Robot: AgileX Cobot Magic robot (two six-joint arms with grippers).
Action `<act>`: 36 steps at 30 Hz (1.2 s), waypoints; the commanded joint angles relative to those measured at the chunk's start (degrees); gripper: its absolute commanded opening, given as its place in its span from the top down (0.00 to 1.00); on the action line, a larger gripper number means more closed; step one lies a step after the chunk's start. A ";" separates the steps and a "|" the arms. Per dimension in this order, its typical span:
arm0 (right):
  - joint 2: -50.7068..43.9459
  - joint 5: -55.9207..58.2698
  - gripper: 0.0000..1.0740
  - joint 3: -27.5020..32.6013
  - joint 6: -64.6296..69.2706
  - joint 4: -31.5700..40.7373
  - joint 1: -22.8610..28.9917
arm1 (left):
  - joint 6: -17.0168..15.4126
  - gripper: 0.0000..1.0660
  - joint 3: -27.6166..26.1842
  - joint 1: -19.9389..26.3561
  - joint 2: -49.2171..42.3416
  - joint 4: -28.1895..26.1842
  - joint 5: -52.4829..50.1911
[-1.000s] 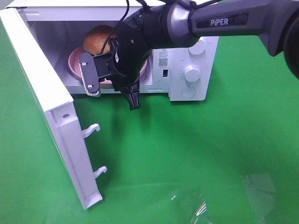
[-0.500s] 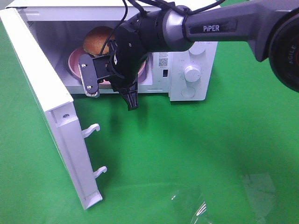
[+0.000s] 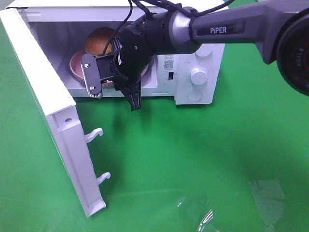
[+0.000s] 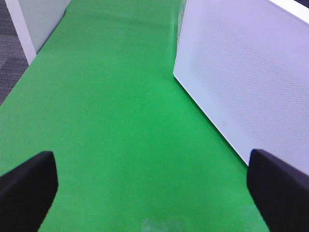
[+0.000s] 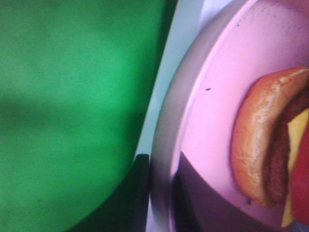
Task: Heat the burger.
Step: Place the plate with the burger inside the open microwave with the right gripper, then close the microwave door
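Observation:
The burger (image 3: 100,41) lies on a pink plate (image 3: 76,65) inside the open white microwave (image 3: 193,92). My right gripper (image 3: 112,78) reaches into the opening at the plate's front rim. In the right wrist view the plate (image 5: 227,72) and the burger (image 5: 268,140) fill the right half of the picture, and the right gripper (image 5: 161,203) has its dark fingers on either side of the rim. Whether they still press on it does not show. My left gripper (image 4: 154,188) is open over bare green cloth, beside the microwave door's outer face (image 4: 251,72).
The microwave door (image 3: 48,106) stands swung out to the left, its two latch hooks (image 3: 94,134) pointing to the right. Two knobs (image 3: 198,76) sit on the right-hand panel. A clear plastic scrap (image 3: 203,212) lies near the front edge of the green cloth.
My right arm has shifted a little to the left and deeper into the microwave. The plate and burger have gone slightly further in with it. The left gripper has not moved.

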 commanded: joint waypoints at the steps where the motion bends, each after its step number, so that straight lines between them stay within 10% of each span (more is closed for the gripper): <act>1: -0.57 -1.95 0.82 -0.80 0.06 -0.86 -0.11 | -0.06 0.07 0.17 0.11 -0.86 -0.23 -0.34; 7: -0.57 -2.41 0.65 -0.80 2.69 -1.03 -0.11 | -0.06 0.07 0.17 0.11 -0.86 -0.23 -0.34; 22: -0.80 0.34 0.61 -0.74 4.70 -1.03 -0.11 | -0.06 0.07 0.17 0.11 -0.86 -0.23 -0.34; 36: -6.53 -4.30 0.36 7.10 4.70 -1.03 0.11 | -0.06 0.07 0.17 0.11 -0.86 -0.29 -0.34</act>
